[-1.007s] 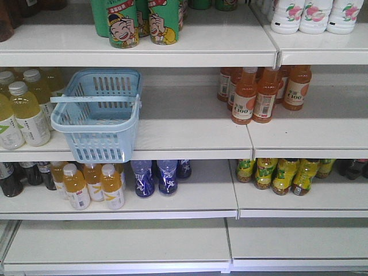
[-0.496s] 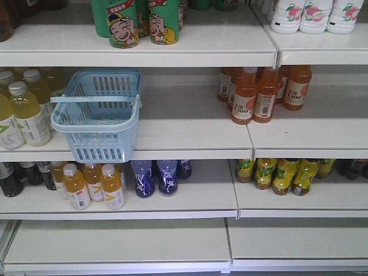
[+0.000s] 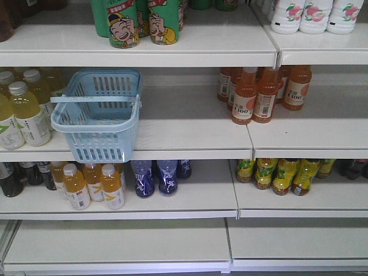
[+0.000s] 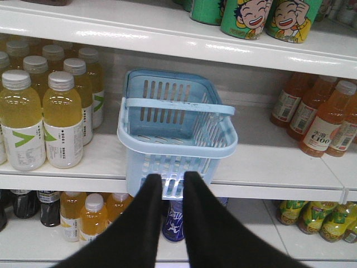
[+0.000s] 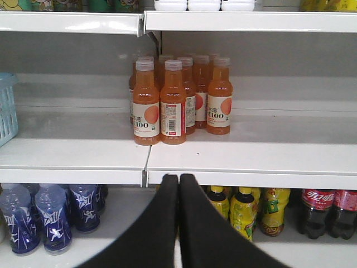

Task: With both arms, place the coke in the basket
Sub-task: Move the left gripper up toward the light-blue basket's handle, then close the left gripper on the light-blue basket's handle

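It looked like the approach step, with nothing grasped yet. The left tool (image 4: 173, 181) hung before the empty basket (image 4: 167, 156), its fingers a little apart. The right tool (image 5: 178, 180) was closed on nothing, fingers touching. The coke (image 5: 317, 207) stood on the lower bench, below and right of that tool, beside yellow bottles (image 5: 245, 209). Next, the right tool would need to drop, spread and take a coke — the left to steady the basket.

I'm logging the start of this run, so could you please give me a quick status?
Left hand slightly open, empty; right hand shut, empty. Coke untouched on lower shelf. Basket on middle shelf; nothing in front.
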Robot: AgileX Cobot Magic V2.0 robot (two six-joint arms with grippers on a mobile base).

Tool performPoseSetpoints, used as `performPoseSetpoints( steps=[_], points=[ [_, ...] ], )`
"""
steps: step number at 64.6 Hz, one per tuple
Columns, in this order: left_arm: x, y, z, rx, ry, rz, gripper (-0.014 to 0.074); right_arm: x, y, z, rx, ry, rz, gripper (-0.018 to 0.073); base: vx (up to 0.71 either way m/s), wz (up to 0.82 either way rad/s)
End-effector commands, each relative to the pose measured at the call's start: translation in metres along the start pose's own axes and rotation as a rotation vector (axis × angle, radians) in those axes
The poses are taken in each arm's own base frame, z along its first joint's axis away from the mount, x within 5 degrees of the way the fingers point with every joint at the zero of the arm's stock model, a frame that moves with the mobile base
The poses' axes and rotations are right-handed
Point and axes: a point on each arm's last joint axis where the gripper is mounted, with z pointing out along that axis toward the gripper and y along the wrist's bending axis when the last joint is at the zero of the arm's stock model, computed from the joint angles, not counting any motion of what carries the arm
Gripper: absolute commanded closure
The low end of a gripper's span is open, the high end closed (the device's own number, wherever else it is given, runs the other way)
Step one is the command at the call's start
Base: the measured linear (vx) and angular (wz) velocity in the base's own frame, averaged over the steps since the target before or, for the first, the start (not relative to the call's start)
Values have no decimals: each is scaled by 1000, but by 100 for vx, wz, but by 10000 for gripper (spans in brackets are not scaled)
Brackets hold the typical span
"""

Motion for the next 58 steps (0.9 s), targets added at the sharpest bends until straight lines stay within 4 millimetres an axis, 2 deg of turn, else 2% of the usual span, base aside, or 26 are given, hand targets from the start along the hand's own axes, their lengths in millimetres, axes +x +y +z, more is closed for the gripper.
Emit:
performPoseSetpoints(
  steps=[1, 21, 31, 37, 43, 58],
  points=[
    [-18, -6, -3, 34, -101, -12, 395, -5, 0, -1, 3, -85, -7, 569, 0, 0],
    [-16, -5, -2, 29, -84, -12, 113, -5, 0, -1, 3, -85, -7, 569, 0, 0],
    [-16, -6, -2, 39, -83, -55, 54, -5, 0, -1, 3, -85, -7, 569, 0, 0],
    [-19, -8, -3, 75, -105, -203, 55, -5, 0, -1, 3, -85, -7, 569, 0, 0],
    [-23, -10, -1, 119, -137, -456, 55, -5, 0, -1, 3, -85, -7, 569, 0, 0],
    [-14, -8, 32, 89, -42, -1003, 55, -5, 0, -1, 3, -85, -7, 569, 0, 0]
  ],
)
